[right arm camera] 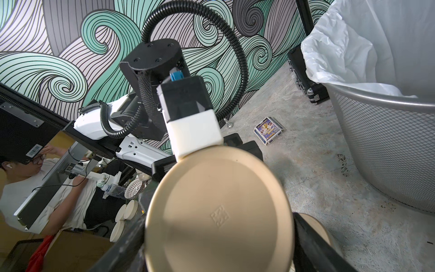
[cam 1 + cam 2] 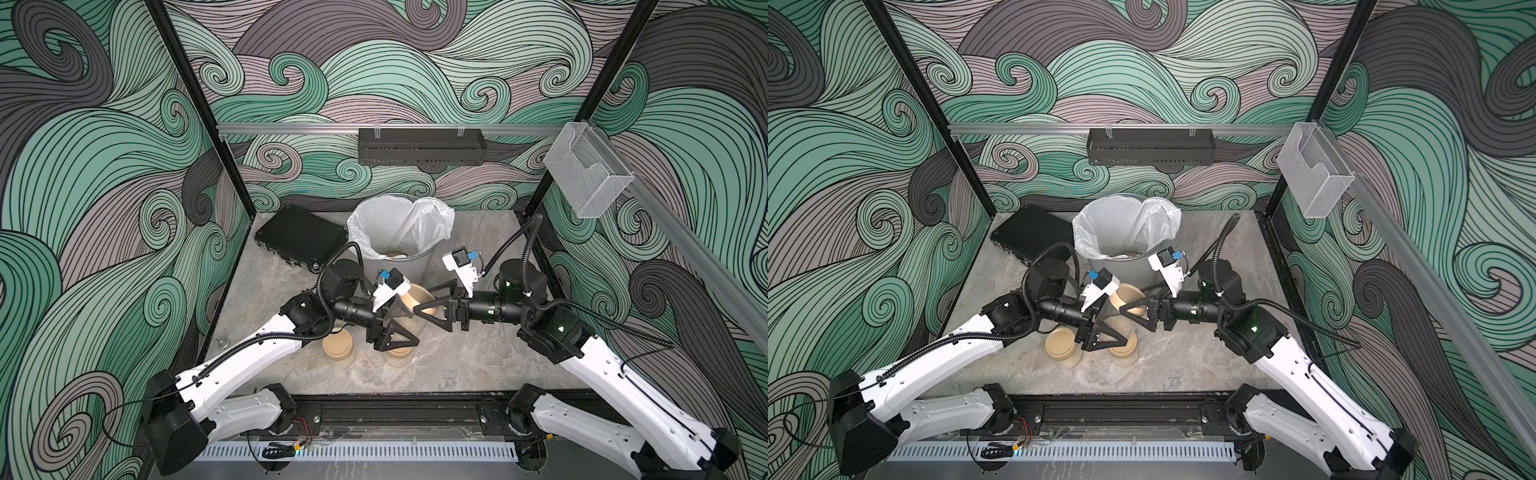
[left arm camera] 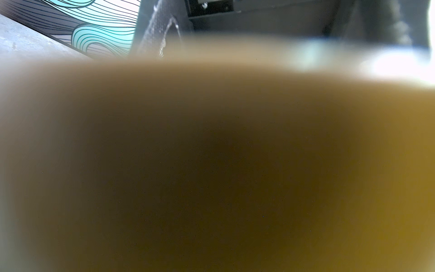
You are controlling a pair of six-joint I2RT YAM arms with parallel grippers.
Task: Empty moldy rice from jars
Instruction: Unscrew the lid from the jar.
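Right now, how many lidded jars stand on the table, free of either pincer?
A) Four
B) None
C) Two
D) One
C: two standing jars rest on the table with tan lids on. The third jar is lifted sideways in front of the bin.

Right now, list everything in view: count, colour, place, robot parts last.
jars: three, clear, tan-capped; two upright near the front, one held sideways mid-air
moldy rice: pale beige; in the sideways jar and the wastebasket
wastebasket: one, silver mesh, white liner; back centre
case: one, black; back left
card box: one, blue; on the table
rack: one, black; back rail
holder: one, clear; right rail
left gripper: black; shut on the sideways jar
right gripper: black; closed around that jar's lid
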